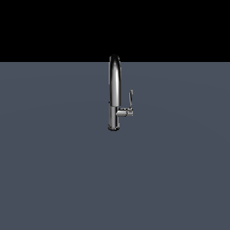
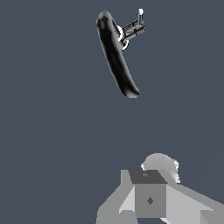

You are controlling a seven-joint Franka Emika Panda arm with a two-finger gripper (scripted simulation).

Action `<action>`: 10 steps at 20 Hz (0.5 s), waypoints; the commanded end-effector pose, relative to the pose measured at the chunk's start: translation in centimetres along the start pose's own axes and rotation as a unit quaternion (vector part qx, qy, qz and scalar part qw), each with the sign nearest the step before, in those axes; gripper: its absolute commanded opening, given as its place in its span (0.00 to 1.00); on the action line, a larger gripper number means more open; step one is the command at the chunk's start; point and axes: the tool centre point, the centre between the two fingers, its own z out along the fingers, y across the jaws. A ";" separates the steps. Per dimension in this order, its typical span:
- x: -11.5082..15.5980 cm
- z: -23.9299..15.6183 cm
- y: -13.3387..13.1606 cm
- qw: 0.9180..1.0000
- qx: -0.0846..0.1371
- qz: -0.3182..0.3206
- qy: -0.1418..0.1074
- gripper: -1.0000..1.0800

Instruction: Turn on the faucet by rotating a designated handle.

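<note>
The gripper (image 2: 151, 199) showed only in the wrist view, as grey blocky shapes, and held nothing and touched nothing — whether its fingers were spread or pressed together could not be told. The faucet (image 1: 114, 92) stood upright a little above the middle of the exterior frame on a plain slate-grey floor (image 1: 54, 170), well apart from the gripper. Its handle (image 1: 130, 98) — a thin blade — rose from a short stub on the exterior view's right of the body. Nothing stood around it.
</note>
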 end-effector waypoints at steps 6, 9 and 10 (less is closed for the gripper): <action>4.7 0.5 -0.4 0.996 0.054 0.051 -0.055 0.00; 6.5 0.9 -0.5 0.992 0.076 0.071 -0.077 0.00; 7.2 1.0 -0.5 0.990 0.084 0.078 -0.085 0.00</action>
